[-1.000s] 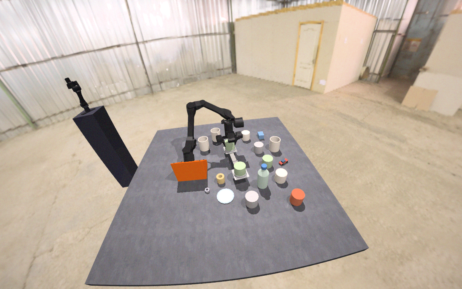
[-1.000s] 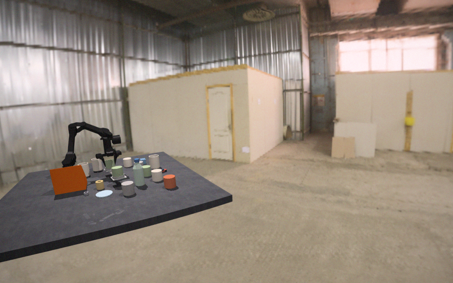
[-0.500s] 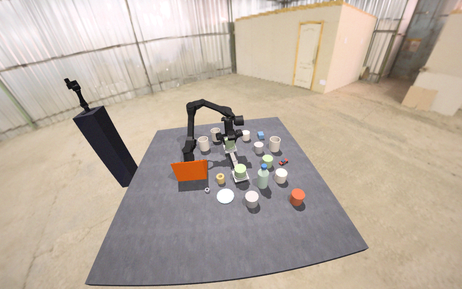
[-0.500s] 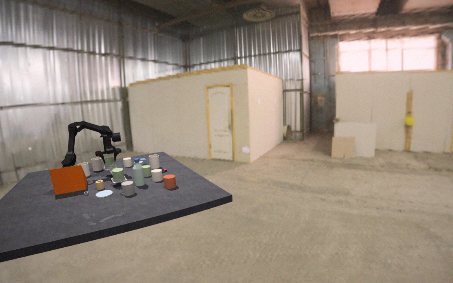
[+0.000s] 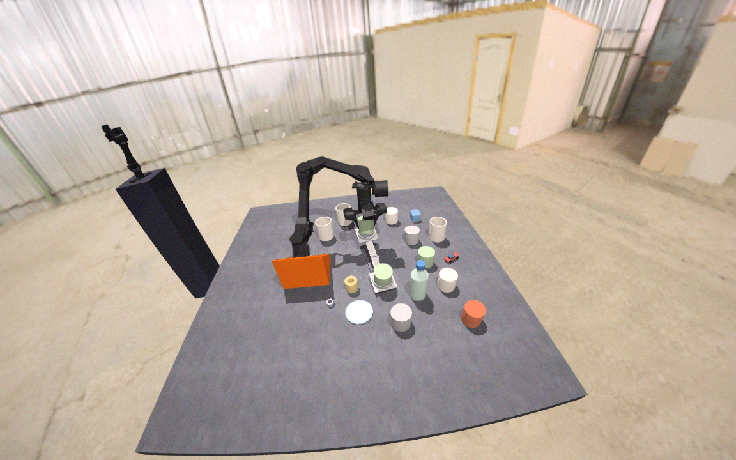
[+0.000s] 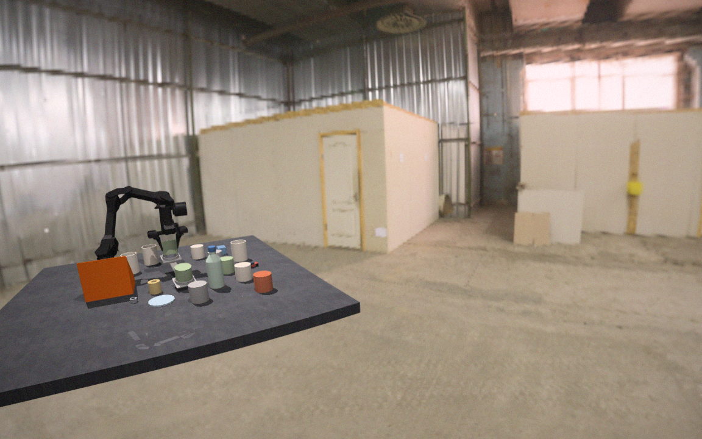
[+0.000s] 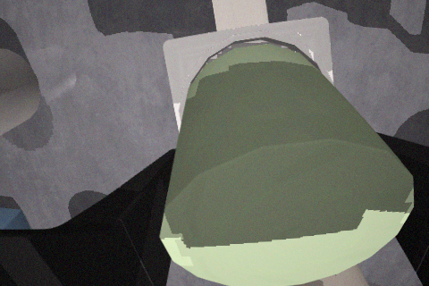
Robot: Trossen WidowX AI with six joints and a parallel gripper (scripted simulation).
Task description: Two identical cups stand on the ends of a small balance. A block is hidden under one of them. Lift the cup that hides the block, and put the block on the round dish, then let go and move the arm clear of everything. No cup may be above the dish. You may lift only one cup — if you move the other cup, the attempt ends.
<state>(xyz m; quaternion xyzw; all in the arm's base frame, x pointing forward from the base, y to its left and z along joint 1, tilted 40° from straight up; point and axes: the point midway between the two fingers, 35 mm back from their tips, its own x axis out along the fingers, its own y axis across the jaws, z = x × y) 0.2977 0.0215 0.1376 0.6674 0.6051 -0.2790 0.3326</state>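
Pale blue, the round dish (image 5: 358, 312) lies near and left of the balance (image 5: 372, 252). At the balance's near end stands one green cup (image 5: 383, 275). At the far end my gripper (image 5: 366, 218) is clamped on the other green cup (image 7: 281, 173), over its grey pad (image 7: 185, 60).

Soft, even daylight fills the hall — a blown-out window (image 6: 599, 82) glares upper right. The top view bows at its edges. My wrist view is dim; blocky, jagged shadows cross the tabletop (image 7: 107, 89) and the green cup (image 7: 281, 173) — the background looks soft.
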